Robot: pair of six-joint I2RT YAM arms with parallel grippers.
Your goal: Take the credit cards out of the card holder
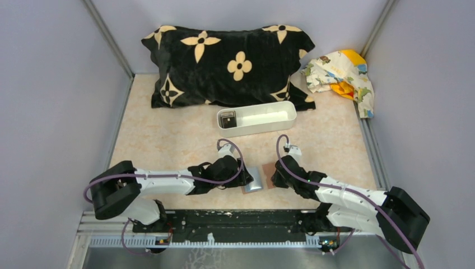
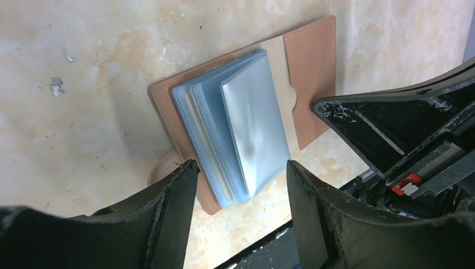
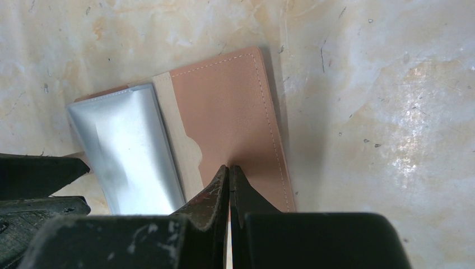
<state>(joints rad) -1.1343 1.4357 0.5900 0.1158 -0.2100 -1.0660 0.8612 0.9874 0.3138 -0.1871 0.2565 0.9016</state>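
The card holder (image 1: 262, 179) lies open on the table between my two grippers. In the left wrist view its brown cover (image 2: 311, 73) is spread flat and a stack of light blue clear sleeves (image 2: 241, 129) stands fanned on it. No card shows clearly in the sleeves. My left gripper (image 2: 242, 165) is open, its fingers straddling the near end of the sleeves without touching them. My right gripper (image 3: 229, 167) is shut, its tips pressed on the brown flap (image 3: 224, 106). One dark credit card (image 1: 227, 119) lies in the left end of the white tray.
The long white tray (image 1: 257, 130) stands just beyond the card holder. A black pillow with tan flowers (image 1: 224, 64) lies at the back, and a crumpled patterned cloth (image 1: 341, 73) at the back right. The black base rail (image 1: 235, 221) runs along the near edge.
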